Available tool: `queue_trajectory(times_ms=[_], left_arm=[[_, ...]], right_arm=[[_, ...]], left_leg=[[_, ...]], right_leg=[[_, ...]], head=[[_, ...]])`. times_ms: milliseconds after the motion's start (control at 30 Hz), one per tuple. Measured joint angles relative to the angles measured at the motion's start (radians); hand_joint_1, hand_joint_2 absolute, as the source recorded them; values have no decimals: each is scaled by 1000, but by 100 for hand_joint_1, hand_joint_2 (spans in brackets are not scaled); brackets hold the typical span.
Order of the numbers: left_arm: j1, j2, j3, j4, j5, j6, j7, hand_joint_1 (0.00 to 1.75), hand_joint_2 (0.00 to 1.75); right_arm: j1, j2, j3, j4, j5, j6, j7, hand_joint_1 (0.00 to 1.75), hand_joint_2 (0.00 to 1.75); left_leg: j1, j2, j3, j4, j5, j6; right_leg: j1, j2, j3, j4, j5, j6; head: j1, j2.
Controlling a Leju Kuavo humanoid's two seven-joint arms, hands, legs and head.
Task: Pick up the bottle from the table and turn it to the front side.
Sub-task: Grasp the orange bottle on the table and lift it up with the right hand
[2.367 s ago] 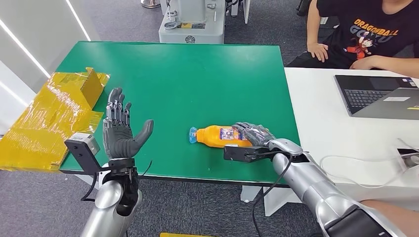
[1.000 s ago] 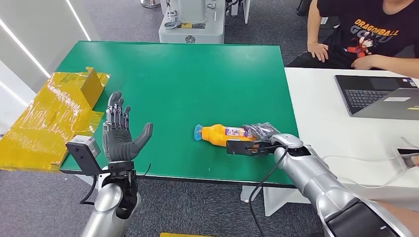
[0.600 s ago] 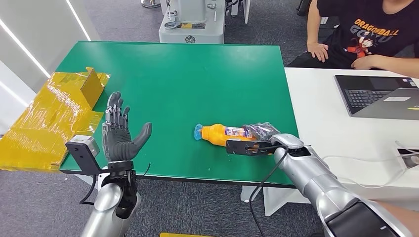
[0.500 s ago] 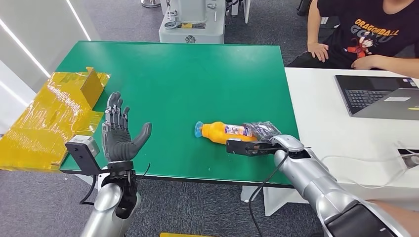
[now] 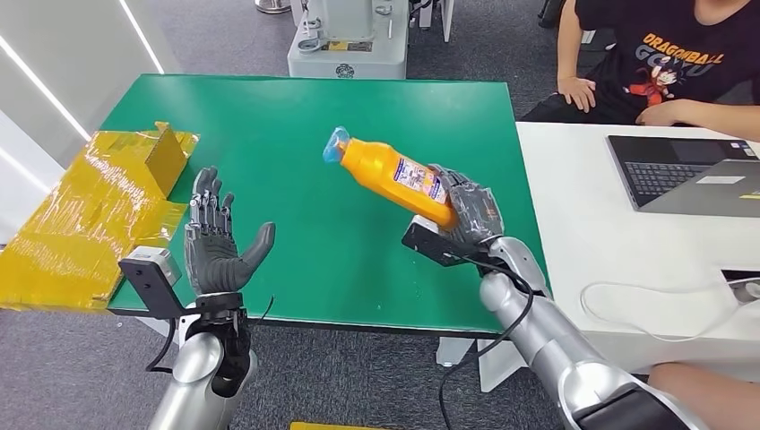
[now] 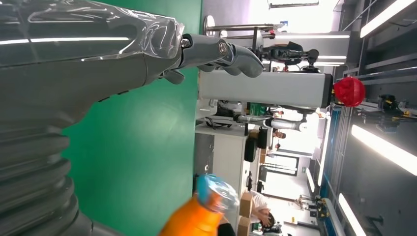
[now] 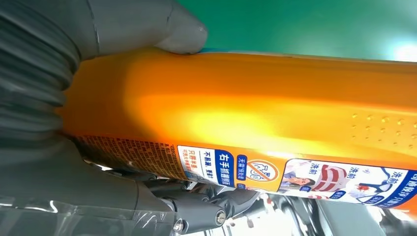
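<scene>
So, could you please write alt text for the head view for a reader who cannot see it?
The robot's right hand holds an orange bottle tilted above the green table, blue cap up and away. Its left hand hovers open, palm inward, beside a yellow box.

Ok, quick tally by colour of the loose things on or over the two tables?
Orange: 1, the bottle held up by the right hand
Yellow: 1, the taped box
Grey: 1, the laptop
White: 1, the cable
Total: 4
</scene>
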Motion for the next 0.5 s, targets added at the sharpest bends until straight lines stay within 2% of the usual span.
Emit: queue_trajectory(times_ms=[233, 400, 500], left_arm=[[1, -7, 0, 0, -17, 11, 7, 0, 175], [-2, -8, 0, 0, -54, 6, 40, 0, 175], [-17, -8, 0, 2, -74, -31, 71, 0, 175]], right_arm=[[73, 31, -67, -165, -107, -86, -72, 175, 175], [136, 42, -91, -301, -195, -96, -80, 175, 175], [195, 44, -96, -388, -279, -100, -90, 175, 175]], left_leg=[[0, 0, 0, 0, 0, 0], [0, 0, 0, 0, 0, 0], [0, -1, 0, 0, 0, 0]], right_leg=[[0, 0, 0, 0, 0, 0], [0, 0, 0, 0, 0, 0], [0, -1, 0, 0, 0, 0]], head=[[0, 0], [0, 0], [0, 0]])
